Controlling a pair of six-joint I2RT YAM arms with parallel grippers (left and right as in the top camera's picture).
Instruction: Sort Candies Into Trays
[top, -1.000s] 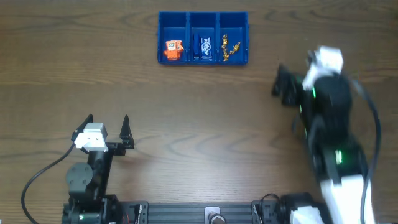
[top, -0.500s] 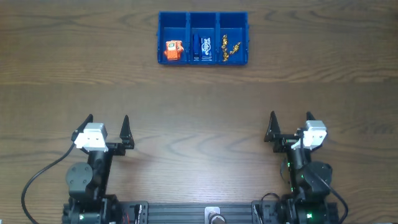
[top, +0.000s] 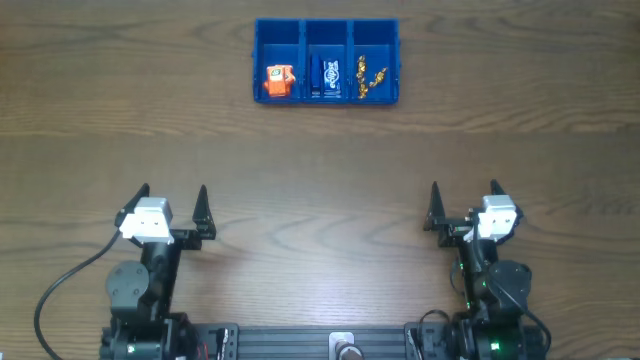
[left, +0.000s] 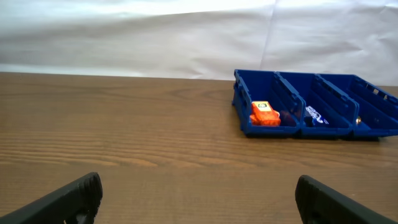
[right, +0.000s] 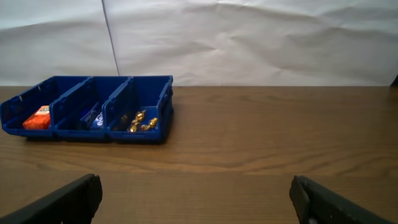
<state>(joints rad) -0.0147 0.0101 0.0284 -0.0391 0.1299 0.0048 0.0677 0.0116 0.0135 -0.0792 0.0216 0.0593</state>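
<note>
A blue three-compartment tray (top: 326, 30) sits at the far middle of the wooden table. Its left bin holds an orange candy (top: 279, 80), the middle bin blue-wrapped candy (top: 329, 76), the right bin gold-wrapped candies (top: 368, 76). The tray (left: 292, 127) shows in the left wrist view with the orange candy (left: 264, 113), and the tray (right: 140, 135) shows in the right wrist view with gold candies (right: 140, 121). My left gripper (top: 173, 196) stands open near the front left, far from the tray. My right gripper (top: 463, 194) stands open at the front right, nothing between its fingers.
A white backdrop (left: 186, 37) stands behind the table's far edge. Bare wood table (top: 320, 180) lies between the grippers and the tray. The arm bases and a black rail (top: 330, 342) run along the front edge.
The right arm has pulled back from the far right of the table to its folded pose at the front right, settling slightly over the last half second. The left arm has not moved.
</note>
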